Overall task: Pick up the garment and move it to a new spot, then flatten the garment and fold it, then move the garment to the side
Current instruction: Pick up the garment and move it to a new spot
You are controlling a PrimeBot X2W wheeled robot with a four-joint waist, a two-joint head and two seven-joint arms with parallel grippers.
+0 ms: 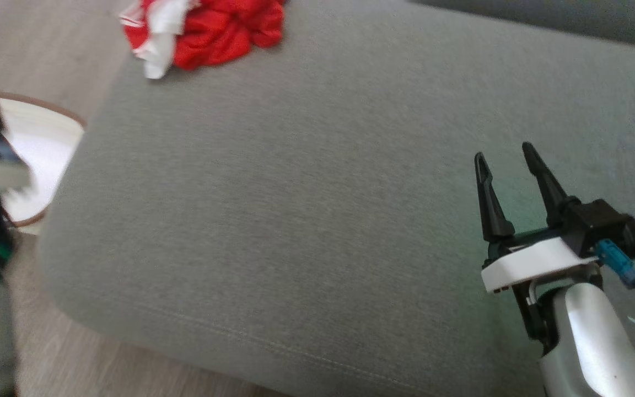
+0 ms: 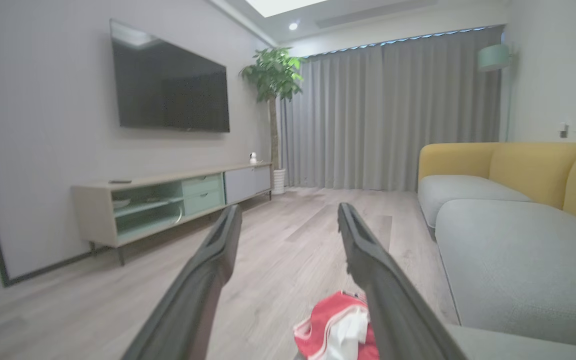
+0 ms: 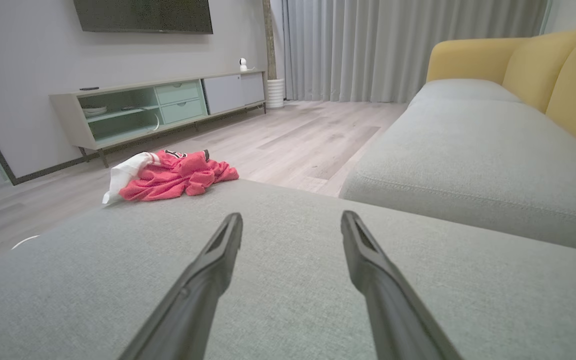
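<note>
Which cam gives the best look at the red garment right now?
Right wrist view: the whole garment shows, crumpled near the edge of the grey cushion. The head view cuts it off at the top edge, somewhat blurred; the left wrist view crops it at the bottom, partly behind a finger of the left gripper.

Garment at far-left corner of cushion — right end effector near-right.

Red-and-white garment, plain grey cushion, seemingly unpatterned
</note>
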